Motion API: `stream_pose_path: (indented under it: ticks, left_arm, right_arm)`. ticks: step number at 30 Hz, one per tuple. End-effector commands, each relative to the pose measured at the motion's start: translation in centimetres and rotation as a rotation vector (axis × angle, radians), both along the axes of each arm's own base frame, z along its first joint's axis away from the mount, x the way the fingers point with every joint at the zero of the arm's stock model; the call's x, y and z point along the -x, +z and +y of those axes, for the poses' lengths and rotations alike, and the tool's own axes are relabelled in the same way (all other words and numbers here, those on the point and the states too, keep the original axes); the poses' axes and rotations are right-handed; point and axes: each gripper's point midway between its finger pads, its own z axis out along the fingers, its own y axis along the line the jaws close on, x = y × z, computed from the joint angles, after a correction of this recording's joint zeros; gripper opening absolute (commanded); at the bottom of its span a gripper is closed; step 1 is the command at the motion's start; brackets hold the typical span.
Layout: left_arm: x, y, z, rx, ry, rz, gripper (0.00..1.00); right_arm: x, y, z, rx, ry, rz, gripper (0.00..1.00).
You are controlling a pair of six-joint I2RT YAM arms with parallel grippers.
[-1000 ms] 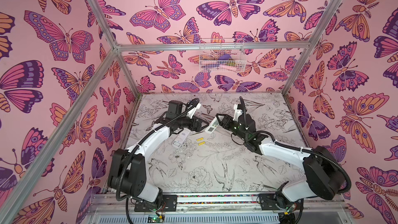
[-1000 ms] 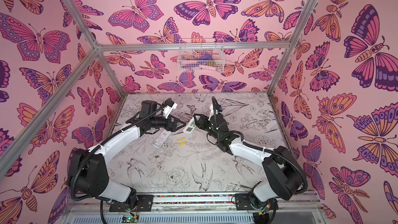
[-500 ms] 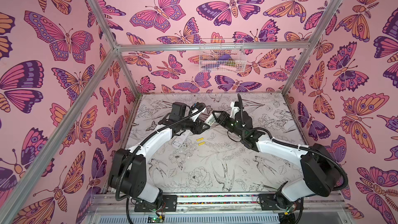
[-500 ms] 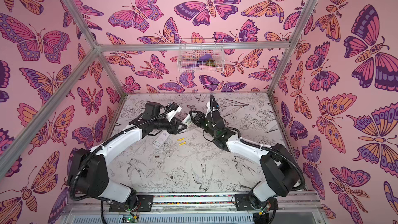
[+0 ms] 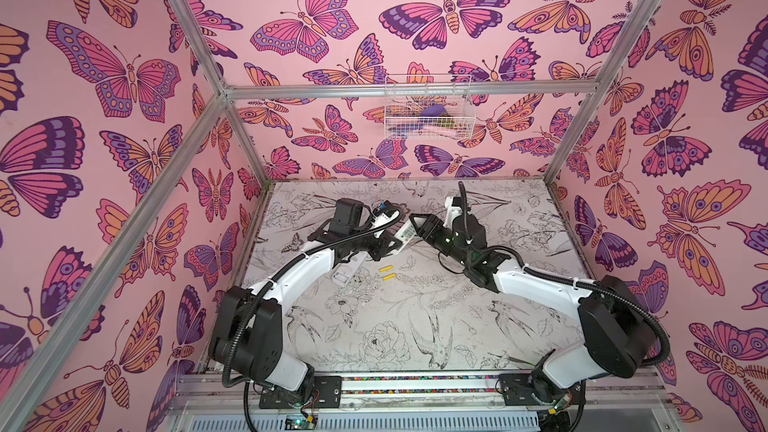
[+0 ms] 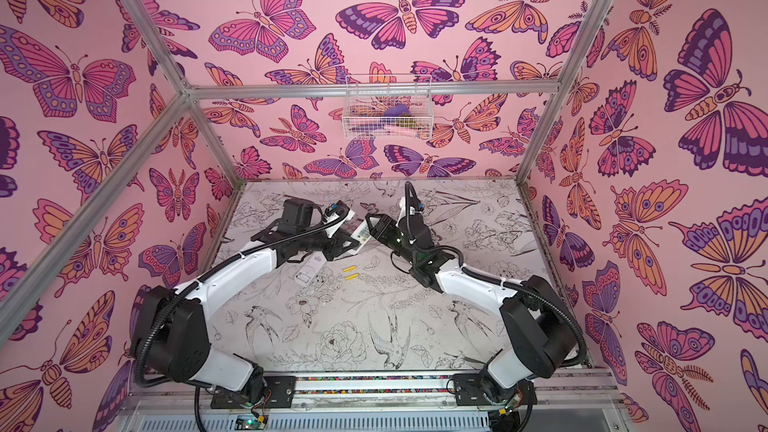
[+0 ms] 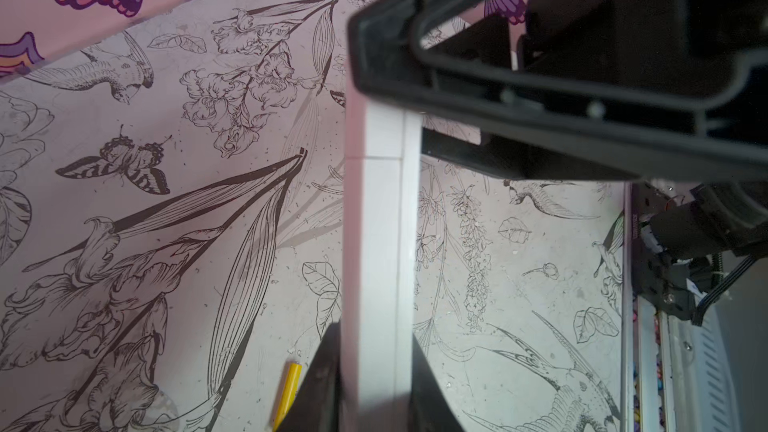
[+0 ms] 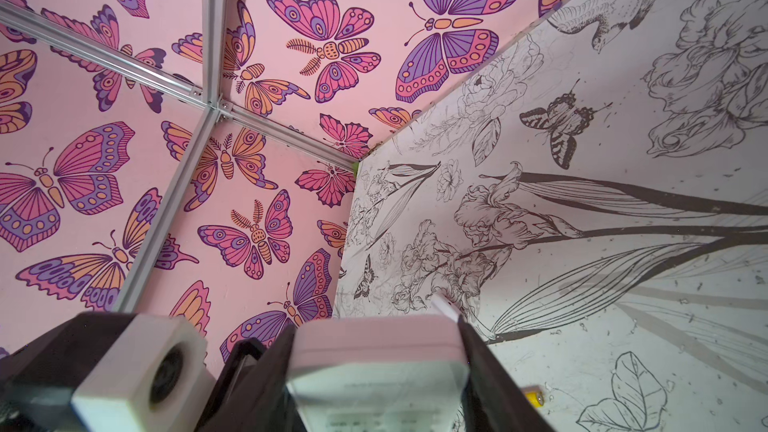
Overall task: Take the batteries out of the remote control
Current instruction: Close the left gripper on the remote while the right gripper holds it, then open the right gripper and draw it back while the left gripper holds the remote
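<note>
Step, likely: readying remote for unloading. Slim white plastic remote control (image 5: 405, 234) held above bench, right tool (image 8: 376, 338) grasping one end, left tool (image 7: 376, 338) clenched on other. Two bright yellow cylindrical batteries (image 5: 386, 268) lie on floral-print bench (image 5: 415, 326), near. Next probably calls for exposing battery bay without twisting remote.

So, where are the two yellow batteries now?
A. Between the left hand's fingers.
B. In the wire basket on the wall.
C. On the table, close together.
C: both top views show the two yellow batteries lying bare on the table, apart from the raised remote.
</note>
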Motion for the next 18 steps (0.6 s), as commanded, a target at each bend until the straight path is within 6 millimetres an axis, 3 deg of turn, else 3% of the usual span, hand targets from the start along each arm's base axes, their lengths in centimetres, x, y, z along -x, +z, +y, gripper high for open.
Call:
stream_pose_path:
  ticks: [1,5,9,18]
  left_arm:
    - [0.3,0.5,0.2,-0.023,-0.015,-0.016,0.15]
    - [0.0,0.5,0.2,-0.056,-0.024,-0.042,0.09]
    - [-0.2,0.7,0.5,-0.106,-0.037,-0.066,0.00]
    - [-2.1,1.1,1.1,-0.266,-0.129,-0.259,0.00]
  right_arm:
    - [0.1,1.5,0.4,-0.036,0.006,-0.032,0.39]
    - [0.1,0.7,-0.2,-0.037,-0.014,-0.007,0.47]
    - [0.5,0.9,-1.4,-0.013,-0.027,-0.023,0.62]
    - [2.4,-0.2,-7.7,0.099,-0.154,-0.004,0.82]
